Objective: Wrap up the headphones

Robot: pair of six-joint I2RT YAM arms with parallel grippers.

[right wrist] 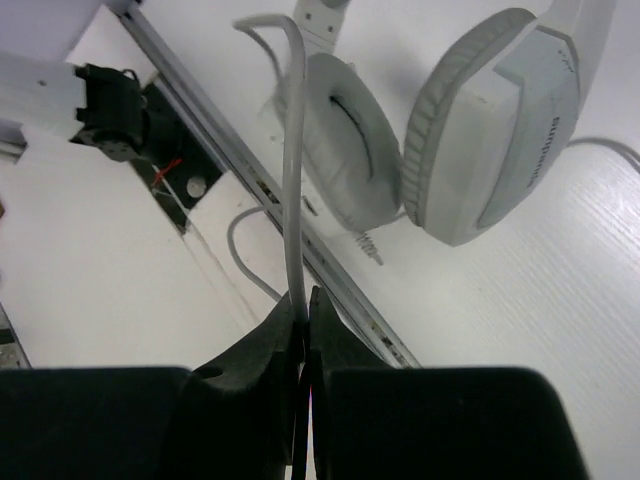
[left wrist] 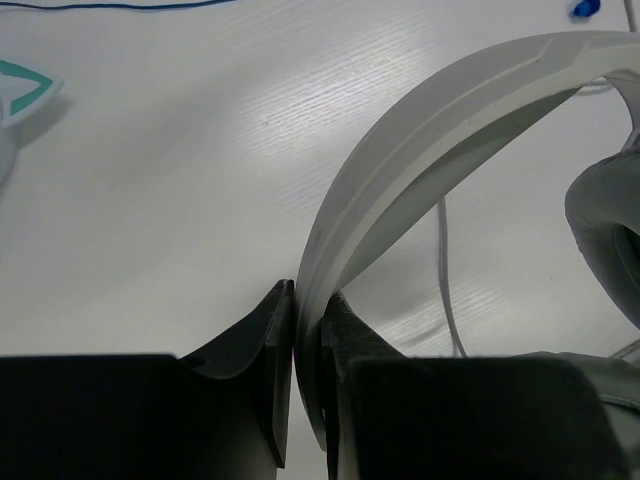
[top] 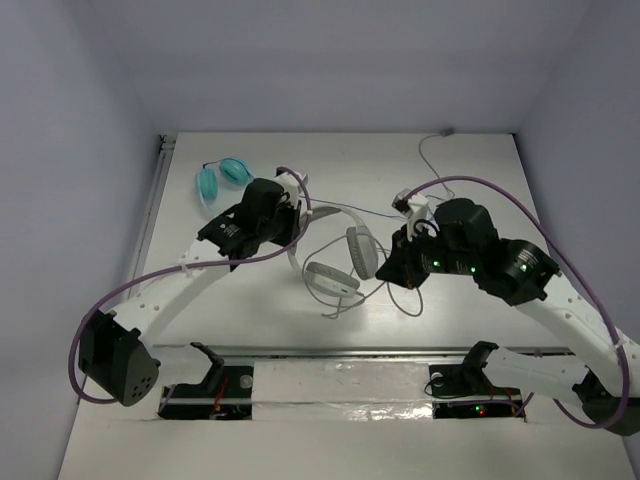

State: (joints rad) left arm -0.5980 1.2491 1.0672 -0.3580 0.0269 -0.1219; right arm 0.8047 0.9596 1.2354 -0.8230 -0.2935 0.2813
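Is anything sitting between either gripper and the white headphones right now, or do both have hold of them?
Nothing visible is in the way. The left gripper is shut on the headband of the headphones; the right gripper pinches their cable. The teal headphones lie well apart, to the far left.

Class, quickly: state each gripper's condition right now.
Left gripper: closed on the headphones' headband.
Right gripper: closed on the headphones' cable.
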